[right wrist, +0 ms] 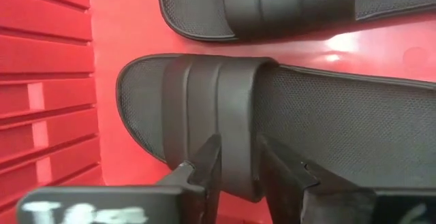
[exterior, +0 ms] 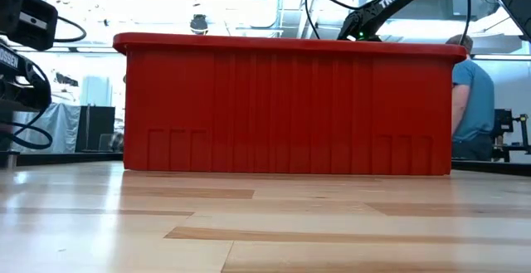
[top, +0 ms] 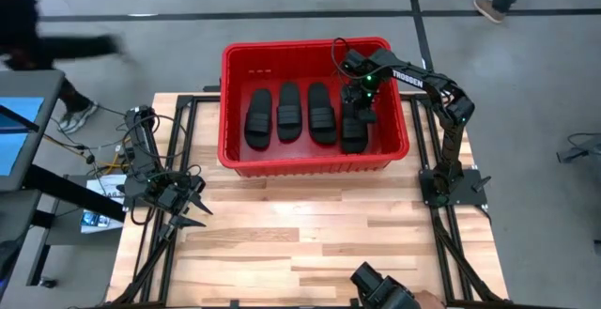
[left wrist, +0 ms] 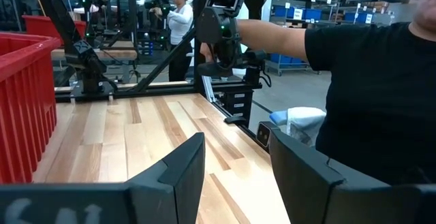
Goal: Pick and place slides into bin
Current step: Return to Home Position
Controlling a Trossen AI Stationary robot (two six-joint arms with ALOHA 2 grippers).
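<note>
The red bin (top: 226,112) stands at the table's far middle and fills the low view (exterior: 290,107). Several black slides lie side by side, flat on its floor: three to the left (top: 289,112) and a fourth (top: 354,132) at the right end. My right gripper (top: 358,104) reaches down into the bin over that fourth slide (right wrist: 327,115). It is open (right wrist: 240,176), with a finger on either side of the ribbed strap's edge. My left gripper (top: 191,211) waits open at the table's left edge, holding nothing (left wrist: 235,163). My right gripper comes from above, slanting down, with the edge of the strap (right wrist: 238,163) in the gap between its two fingers. I cannot tell whether the fingers touch the strap. The slide lies flat on the bin floor, sole down.
Bare wooden tabletop (top: 310,224) stretches from the bin to the near edge. A camera mount (top: 380,288) sits at the near edge. Cables (top: 103,154) hang off the left side. A person in a dark shirt (left wrist: 381,94) stands close beside the table, and others walk beyond it.
</note>
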